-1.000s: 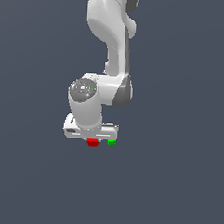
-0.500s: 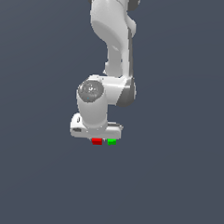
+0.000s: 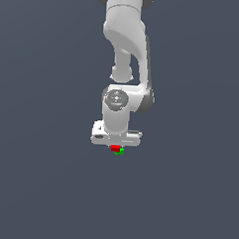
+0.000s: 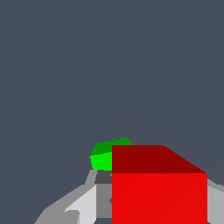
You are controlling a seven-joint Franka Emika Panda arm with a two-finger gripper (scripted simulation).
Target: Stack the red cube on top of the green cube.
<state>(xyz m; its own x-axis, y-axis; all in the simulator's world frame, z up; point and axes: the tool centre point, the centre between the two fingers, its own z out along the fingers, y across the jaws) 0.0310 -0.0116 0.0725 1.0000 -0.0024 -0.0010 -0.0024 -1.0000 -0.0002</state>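
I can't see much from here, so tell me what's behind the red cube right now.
In the wrist view, the green cube pokes out behind the red cube, which hides part of it. Whether the cubes touch can't be told. The gripper fingers flank the red cube.

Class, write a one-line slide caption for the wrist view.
Red cube between the gripper fingers, green cube partly hidden behind it.

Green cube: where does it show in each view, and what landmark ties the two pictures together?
Exterior view: green cube peeks out just under the claw, partly hidden behind the red cube.
Wrist view: green cube sits beyond the red cube, partly covered by it.
Shared landmark: the red cube.
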